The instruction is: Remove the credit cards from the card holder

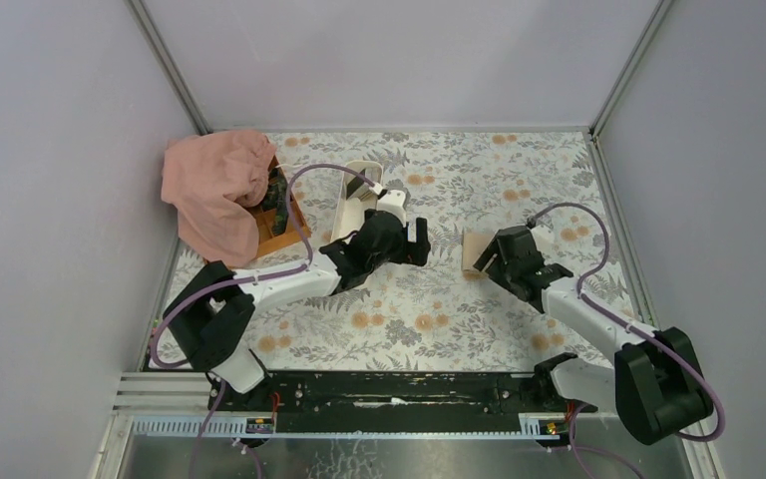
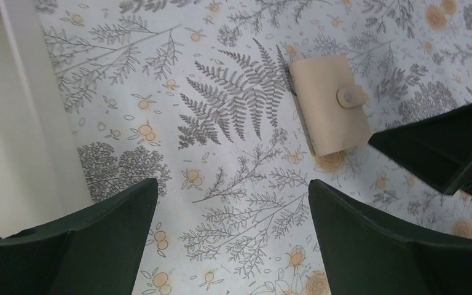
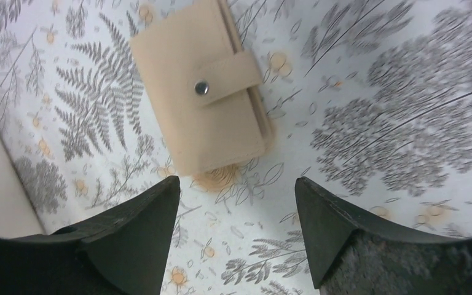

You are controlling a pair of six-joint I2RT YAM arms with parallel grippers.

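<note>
At 9 o'clock on the surface (image 1: 429,319), a flower-and-fern printed cloth, a pink cloth (image 1: 214,190) is heaped over the far-left corner and drapes onto a brown wooden box (image 1: 284,228). Dark items show at the box's edge, too small to name. At 3 o'clock of the box, a long white oval tray (image 1: 354,200) stands just beside the left arm's wrist. In the left wrist view its pale wall (image 2: 12,123) fills the 9 o'clock side.

The left pincer (image 1: 421,247) is open, its 2 fingers spread wide and nothing between them. The card holder (image 1: 475,254) lies flat on the surface near it at 3 o'clock. In the left wrist view the card holder (image 2: 332,104) sits at 1 o'clock of the pincer gap (image 2: 233,190), well clear of both fingertips. It is tan side up, with its strap fastened by a snap (image 3: 201,87), so its contents are hidden.

The right pincer (image 1: 491,261) hangs over the holder's 3 o'clock edge, also open and empty. From the right wrist, the holder (image 3: 203,92) lies at 11 o'clock, just beyond the fingertips (image 3: 160,203), tilted. In the left wrist view the right pincer (image 2: 442,153) is the dark mass just beside the holder at 4 o'clock.
</note>
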